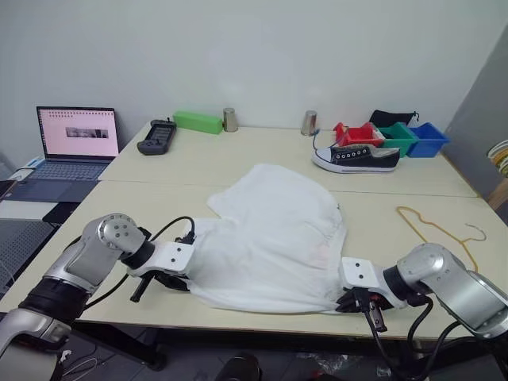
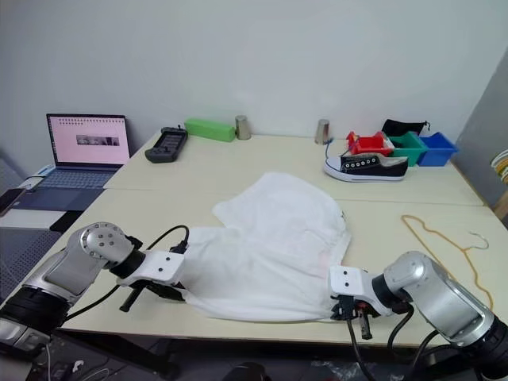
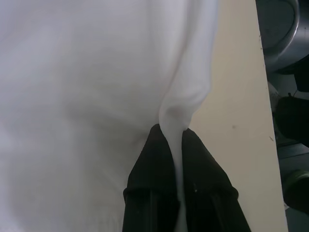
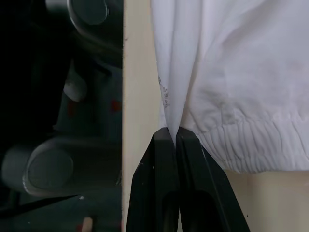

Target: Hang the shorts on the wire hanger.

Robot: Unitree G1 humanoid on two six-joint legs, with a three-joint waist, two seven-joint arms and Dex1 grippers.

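Right now both arms are at the near edge of the worktop [image 1: 238, 159], a pale beige top made of two tables pushed together, w/ a seam running left to right across the middle. White shorts [image 1: 274, 238] lie spread and wrinkled in the centre-near area, stretched btwn the two grippers. Left gripper [image 3: 170, 137] is pinched tight on a fold at the shorts' near-left corner; right gripper [image 4: 173, 134] is clamped on fabric at the near-right corner, just by the elastic hem. Wire hanger [image 1: 440, 230], thin yellow-orange w/ silvery hook, lies flat on the worktop to the right of the shorts, apart from them.

Far side: black sneaker [image 1: 355, 157] beside red, green and blue bins [image 1: 397, 136], a dark pouch behind them. Two metal cups [image 1: 229, 120], a green block [image 1: 198, 122] and a black handheld controller [image 1: 156, 136] sit toward far-left. Open laptop [image 1: 75, 143] on a lower surface off the left edge. Plain white wall [image 1: 254, 48] behind; grey panel at far right.
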